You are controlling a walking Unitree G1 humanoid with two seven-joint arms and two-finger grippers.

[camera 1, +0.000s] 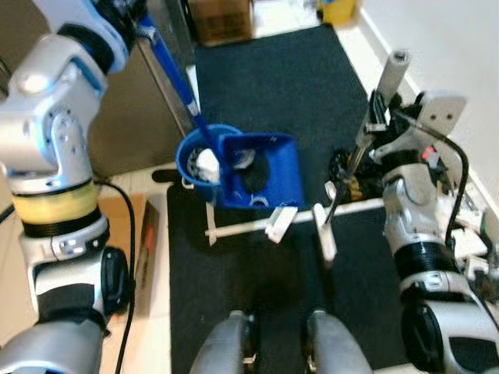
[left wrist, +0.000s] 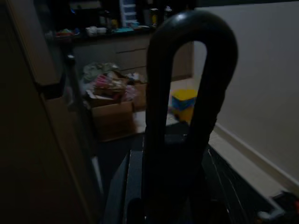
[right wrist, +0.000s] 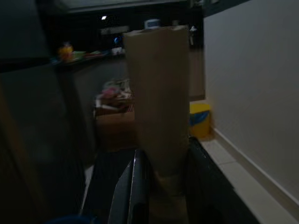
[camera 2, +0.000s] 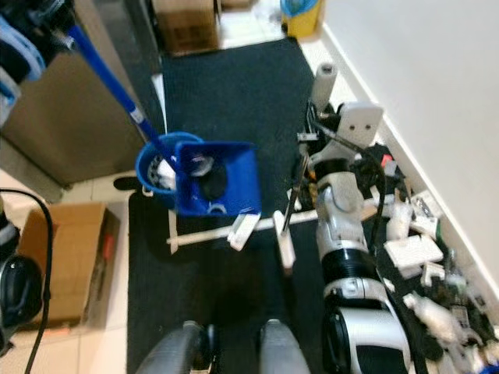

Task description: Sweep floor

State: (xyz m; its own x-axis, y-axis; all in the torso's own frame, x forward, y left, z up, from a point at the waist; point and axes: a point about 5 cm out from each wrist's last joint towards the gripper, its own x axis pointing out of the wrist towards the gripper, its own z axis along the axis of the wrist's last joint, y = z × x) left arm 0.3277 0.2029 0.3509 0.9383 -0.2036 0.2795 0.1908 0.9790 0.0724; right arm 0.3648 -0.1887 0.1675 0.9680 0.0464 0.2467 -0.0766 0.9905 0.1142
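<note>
- Blue plastic dustpan (camera 1: 261, 171) is held above the black mat (camera 1: 296, 78), ahead of the robot and a little to its left, with dark debris and some white scraps inside it.
- Its long blue handle (camera 1: 173, 74) slants up and away to the far left, where the left gripper (camera 1: 129, 15) is clenched around the top end; the left wrist view shows a dark looped handle end (left wrist: 191, 79) between the fingers.
- The left arm is raised high, elbow bent, forearm pointing toward the far left corner.
- A broom (camera 1: 355, 160) stands to the right of the dustpan; its pale grip (camera 1: 392, 70) points up and far, and its dark shaft runs down to the mat.
- The right gripper (camera 1: 378, 109) is closed around that grip, which shows as a beige cylinder (right wrist: 156, 93) in the right wrist view; the right arm is bent, forearm upright.
- White bars (camera 1: 288, 220) lie across the mat, just nearer than the dustpan.
- A cardboard box (camera 2: 66, 261) sits on the pale floor to the left, and white clutter (camera 2: 421, 257) lies along the wall on the right.
</note>
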